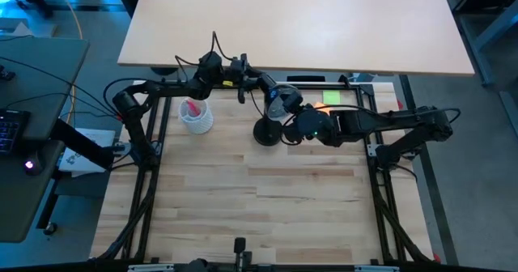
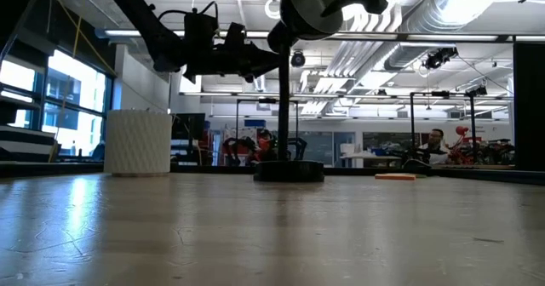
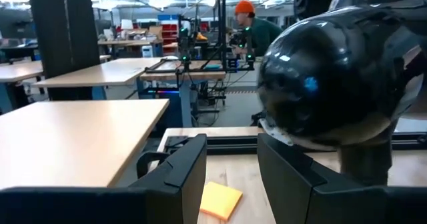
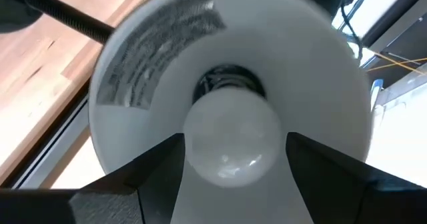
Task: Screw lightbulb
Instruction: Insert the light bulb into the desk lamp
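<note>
Right gripper [image 4: 230,151] grips the lightbulb [image 4: 230,141], seemingly seated inside the lamp shade [image 4: 313,64]. Thin, slick glass: hold its widest part, squeeze lightly. Left gripper [image 3: 230,177] is open beside the shade.

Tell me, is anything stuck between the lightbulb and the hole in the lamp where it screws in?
Nothing visible is. The lightbulb sits between the right gripper's fingers, right at the socket inside the lamp shade.

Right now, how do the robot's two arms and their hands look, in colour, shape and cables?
Both arms are black and slender, with rounded joints. Black cables loop above the left arm. A small green light glows on the right arm. The left hand has two flat, dark, blocky fingers, as does the right hand.
</note>
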